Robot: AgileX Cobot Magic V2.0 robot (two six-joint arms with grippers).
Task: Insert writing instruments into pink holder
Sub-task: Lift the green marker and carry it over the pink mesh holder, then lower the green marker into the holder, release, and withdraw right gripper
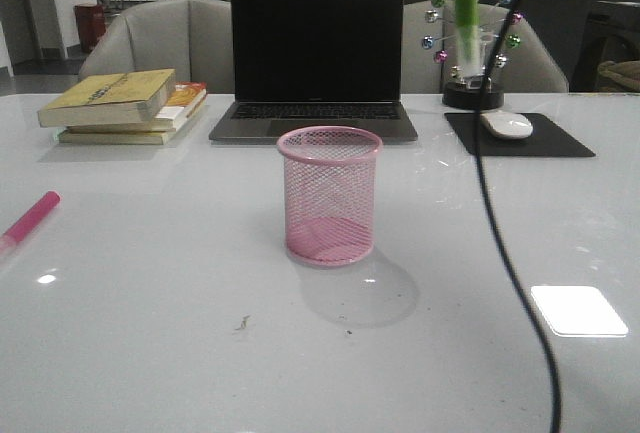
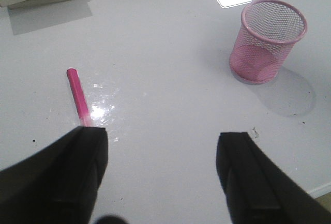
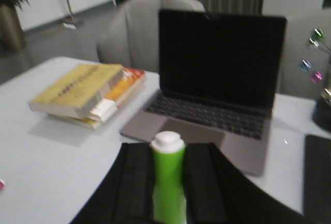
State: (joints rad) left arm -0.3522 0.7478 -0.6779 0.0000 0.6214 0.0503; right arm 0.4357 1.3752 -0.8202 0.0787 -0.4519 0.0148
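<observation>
Table (image 1: 150, 333), glossy white, fills my view; grey chairs (image 1: 170, 38) behind, then laptop (image 1: 316, 58), books (image 1: 125, 105), mousepad (image 1: 520, 135). Pink holder (image 1: 330, 195) stands mid-table. Pink marker (image 2: 78, 96) lies near my splayed left gripper (image 2: 161, 169); right gripper (image 3: 168, 193) clamps green marker (image 3: 168, 180).

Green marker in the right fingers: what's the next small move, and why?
Probably carry the green marker to above the pink holder, then lower it. The right gripper grips it upright, high over the table's far right in the front view, and the holder stands empty and upright at the centre.
</observation>
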